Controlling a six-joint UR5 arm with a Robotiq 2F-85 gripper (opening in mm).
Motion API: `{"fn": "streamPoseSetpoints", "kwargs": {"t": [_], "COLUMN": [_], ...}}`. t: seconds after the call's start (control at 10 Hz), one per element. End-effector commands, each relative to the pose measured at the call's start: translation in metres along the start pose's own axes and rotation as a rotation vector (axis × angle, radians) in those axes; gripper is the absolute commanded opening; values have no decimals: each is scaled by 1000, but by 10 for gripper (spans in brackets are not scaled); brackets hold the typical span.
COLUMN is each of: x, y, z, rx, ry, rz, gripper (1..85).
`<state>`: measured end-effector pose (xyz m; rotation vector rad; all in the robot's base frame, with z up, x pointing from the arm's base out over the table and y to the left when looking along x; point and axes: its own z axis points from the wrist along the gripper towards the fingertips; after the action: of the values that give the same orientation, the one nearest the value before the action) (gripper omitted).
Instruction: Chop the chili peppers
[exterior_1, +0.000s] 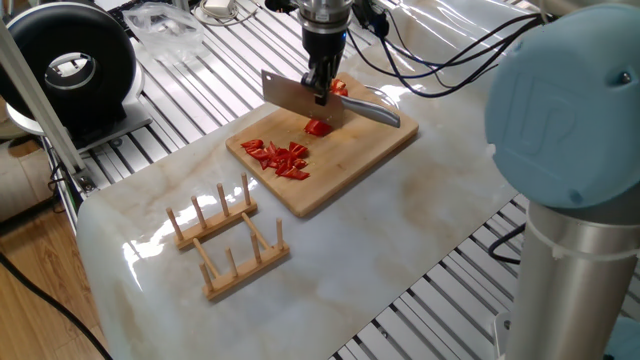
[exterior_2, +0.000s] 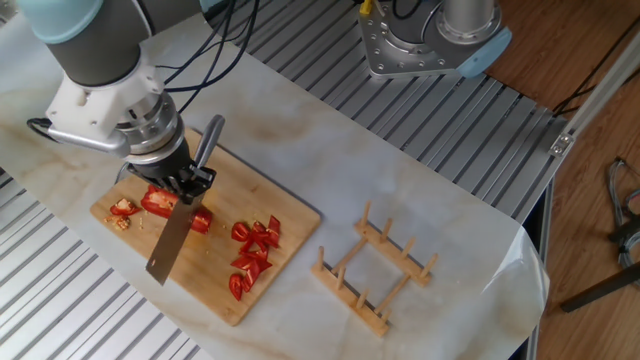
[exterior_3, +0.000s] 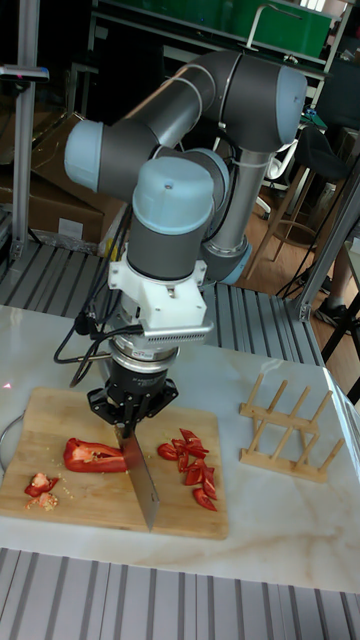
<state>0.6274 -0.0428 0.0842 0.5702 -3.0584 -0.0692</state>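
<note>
Directly beneath fingers (exterior_3: 128, 415), knife (exterior_3: 143, 484), chili peppers (exterior_3: 96, 455) alongside blade

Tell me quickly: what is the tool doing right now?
Tool: closed on the knife, blade over the chili peppers on the cutting board.
</note>
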Motion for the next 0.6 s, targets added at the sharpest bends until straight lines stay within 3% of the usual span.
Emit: {"fn": "streamPoseSetpoints", "kwargs": {"t": [0.0,0.3,0.5], "x": [-2,-3,-5], "y": [0,-1,2], "z": [1,5,10], "rx": [-12,-21,-49], "ry": [-8,-5,-9], "rz": [20,21,33], "gripper": [13,13,13]}}
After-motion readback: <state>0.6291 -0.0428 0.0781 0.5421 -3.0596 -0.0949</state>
